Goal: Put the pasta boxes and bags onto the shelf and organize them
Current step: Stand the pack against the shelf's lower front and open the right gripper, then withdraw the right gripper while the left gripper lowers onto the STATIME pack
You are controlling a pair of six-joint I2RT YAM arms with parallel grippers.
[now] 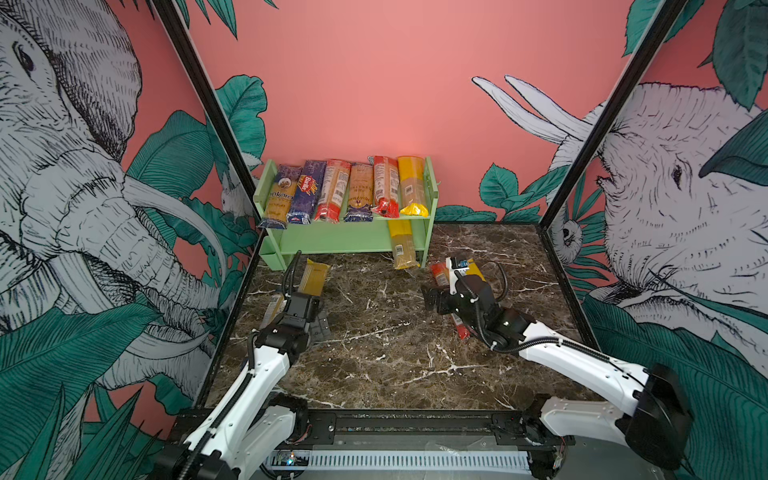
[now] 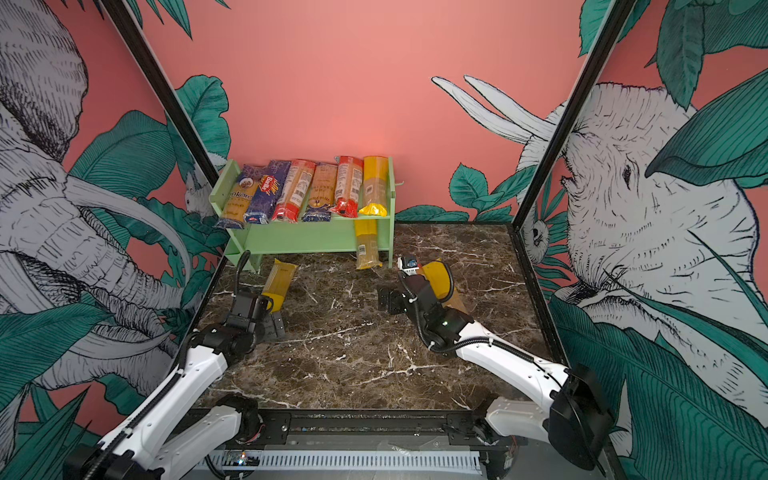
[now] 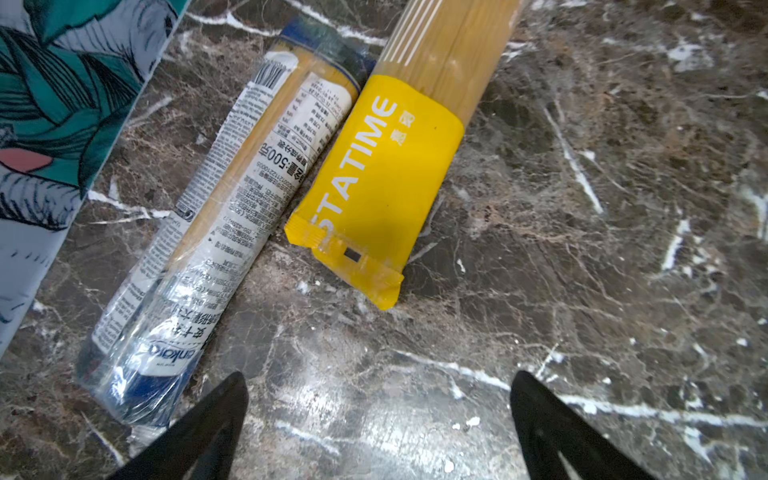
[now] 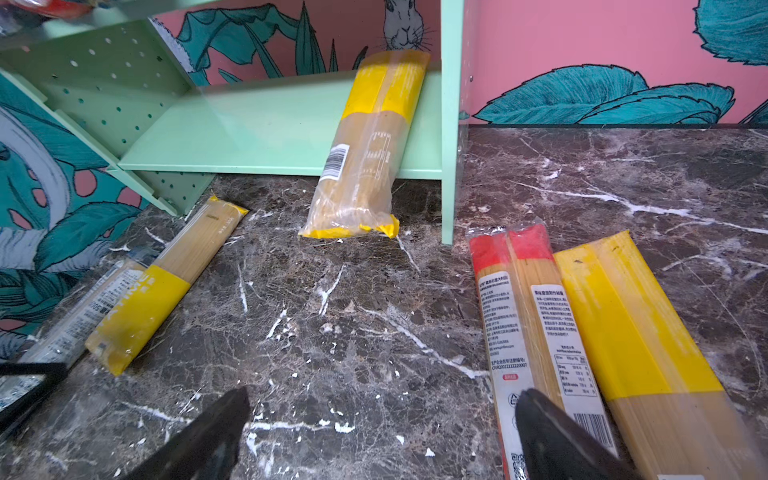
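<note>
Hands: left hand (image 3: 378, 386), right hand (image 4: 382, 399) spread, empty.
Risk: yellow pack (image 4: 365, 158) half off lower tier of shelf (image 4: 249, 124), liable to slide out if knocked.

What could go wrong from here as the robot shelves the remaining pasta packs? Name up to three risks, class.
1. The yellow pack slopes off the lower tier of the shelf onto the table; it may slide out.
2. The top-tier packs overhang the front edge; a bump could tip them.
3. The red-ended pack on the table touches a yellow one, so the open right gripper might catch both.
</note>
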